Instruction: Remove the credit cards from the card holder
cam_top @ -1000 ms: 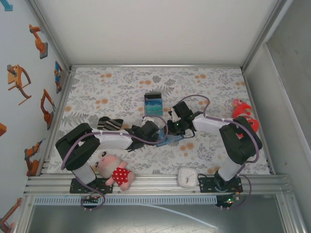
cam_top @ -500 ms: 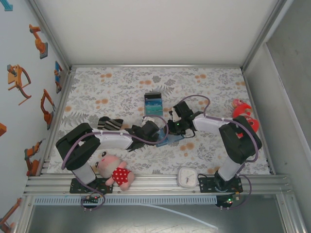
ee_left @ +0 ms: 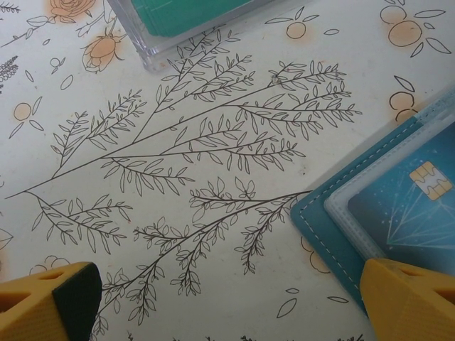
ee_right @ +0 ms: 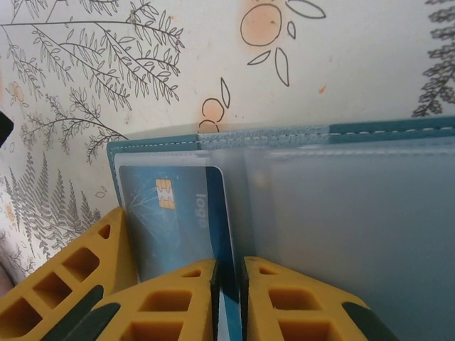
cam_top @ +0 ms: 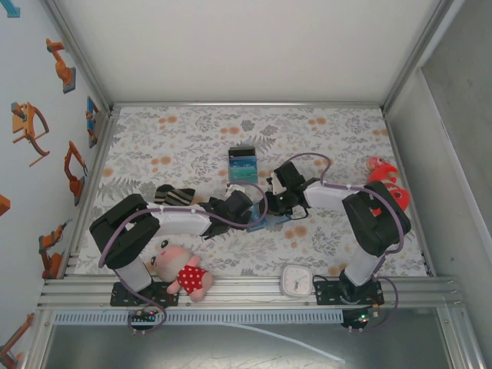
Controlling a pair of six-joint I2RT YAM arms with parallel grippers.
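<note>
from above, the blue card holder (cam_top: 267, 223) lies open on the floral table (cam_top: 177, 138) between both arms, near a stack of cards (cam_top: 243, 165). left wrist view: the left gripper (ee_left: 227, 302) has its fingers wide apart, one over the holder's corner. right wrist view: the right gripper (ee_right: 229, 295) is slightly open at the edge of a dark blue card (ee_right: 178, 213) in the holder's clear sleeve.

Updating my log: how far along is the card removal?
Done: several cards lie stacked beyond the card holder. In hand: the right gripper is slightly open at the edge of a blue chip card tucked in the holder; the left gripper is open at the holder's edge. Left: pulling that card free.
</note>
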